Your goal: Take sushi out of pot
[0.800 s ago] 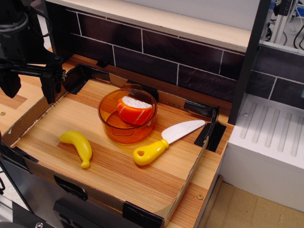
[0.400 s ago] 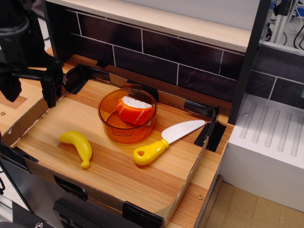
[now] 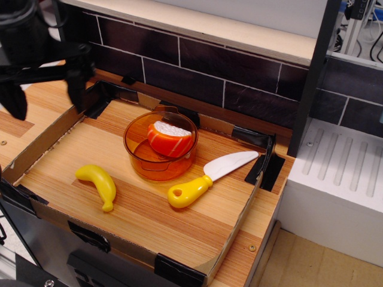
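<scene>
Wide open and empty at the surface's far left corner, the pincer (image 3: 43,95) could tip the pot (image 3: 160,145) while grabbing the sushi (image 3: 170,138).

amber pot (image 3: 157,162), orange-and-white sushi (image 3: 170,138), yellow banana (image 3: 98,183), black pincer (image 3: 45,95)

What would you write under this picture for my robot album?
Open gripper hovers left of the pot holding the sushi, with banana and toy knife nearby.
</scene>
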`<control>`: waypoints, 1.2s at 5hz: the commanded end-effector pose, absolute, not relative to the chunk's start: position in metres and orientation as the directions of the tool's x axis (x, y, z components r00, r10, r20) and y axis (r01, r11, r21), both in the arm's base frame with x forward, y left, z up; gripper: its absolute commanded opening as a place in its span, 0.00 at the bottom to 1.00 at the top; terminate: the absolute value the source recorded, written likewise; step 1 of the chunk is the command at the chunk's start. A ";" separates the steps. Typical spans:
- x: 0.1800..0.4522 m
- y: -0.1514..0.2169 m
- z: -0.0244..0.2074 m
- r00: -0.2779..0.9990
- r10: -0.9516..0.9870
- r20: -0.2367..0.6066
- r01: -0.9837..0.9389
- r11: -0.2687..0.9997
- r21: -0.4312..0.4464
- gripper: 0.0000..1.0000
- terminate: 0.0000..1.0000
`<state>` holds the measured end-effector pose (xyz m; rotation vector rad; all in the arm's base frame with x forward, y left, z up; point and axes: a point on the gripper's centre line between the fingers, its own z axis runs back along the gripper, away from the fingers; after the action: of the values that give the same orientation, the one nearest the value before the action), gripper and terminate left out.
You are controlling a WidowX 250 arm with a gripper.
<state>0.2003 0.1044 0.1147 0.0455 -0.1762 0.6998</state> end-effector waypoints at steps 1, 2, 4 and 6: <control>0.231 0.082 0.137 0.371 0.908 0.196 -0.925 0.379 -0.001 1.00 0.00; 0.241 0.078 0.138 0.137 0.986 0.090 -0.990 0.140 -0.027 1.00 0.00; 0.252 0.067 0.124 -0.137 0.989 -0.053 -0.987 -0.140 -0.074 1.00 0.00; 0.268 0.061 0.093 -0.117 0.993 -0.014 -0.990 -0.118 -0.074 1.00 0.00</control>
<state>0.2603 0.0511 0.0823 -0.0450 -0.0187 1.6818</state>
